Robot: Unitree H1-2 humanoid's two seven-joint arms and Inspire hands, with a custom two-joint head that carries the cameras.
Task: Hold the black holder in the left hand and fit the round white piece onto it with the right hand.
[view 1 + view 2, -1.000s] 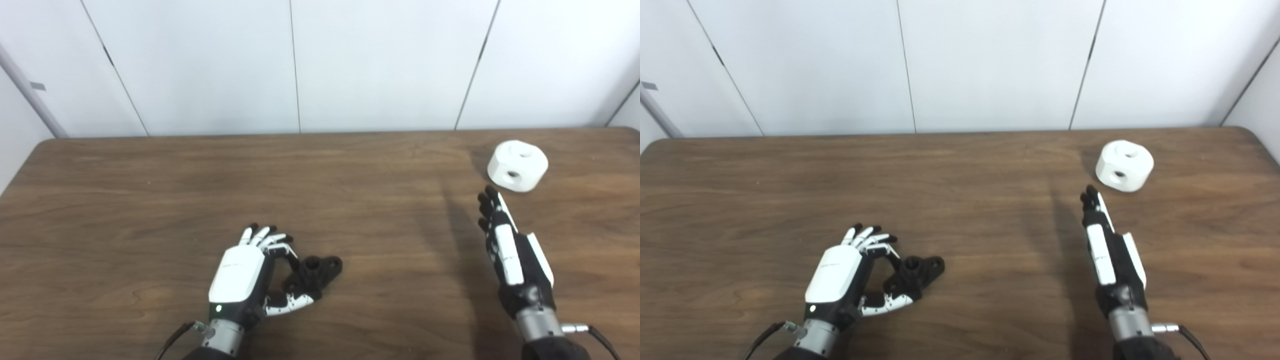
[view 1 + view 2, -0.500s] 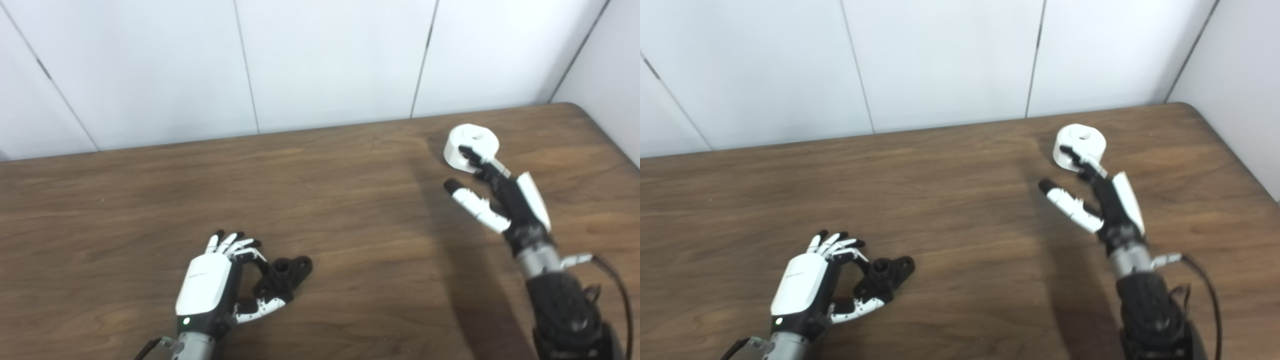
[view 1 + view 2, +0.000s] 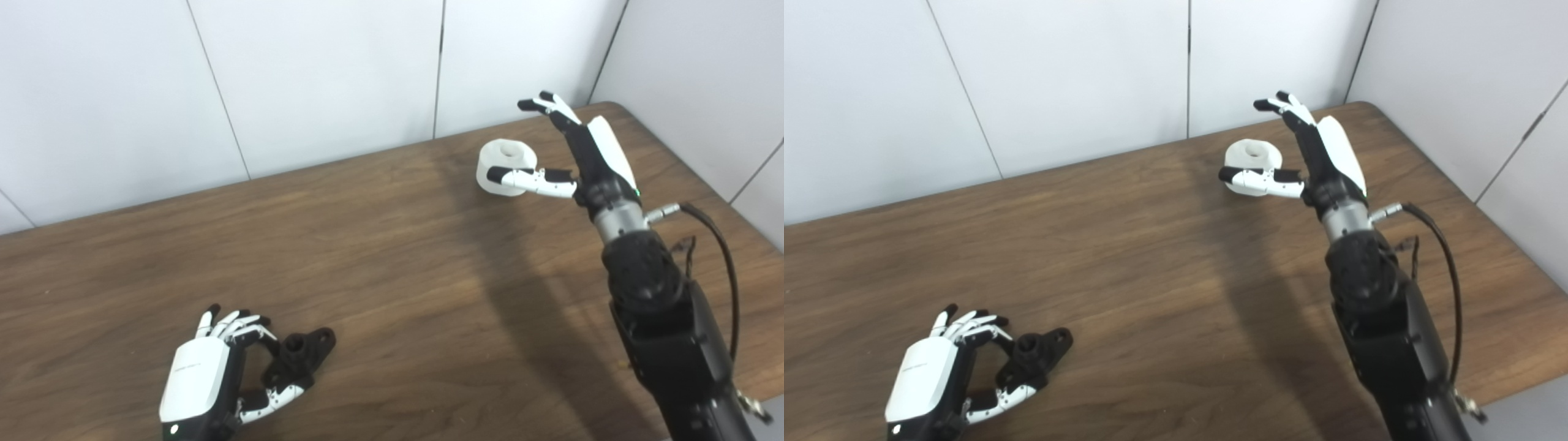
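The black holder point(image 3: 300, 358), matte and knobbly with a round socket and a holed lug, is seen lying on the brown wood-grain worktop point(image 3: 380, 257) at the near left. It is loosely cupped by the left hand point(image 3: 208, 373), with curled fingers and thumb on either side of it. Farther right, the round white piece point(image 3: 505, 174), a smooth drum with a hole on top, is flanked by the right hand point(image 3: 576, 153), spread wide and clasping nothing.

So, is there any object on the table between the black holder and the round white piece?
No. Between the black holder and the round white piece only bare wooden table shows, in both eye views.
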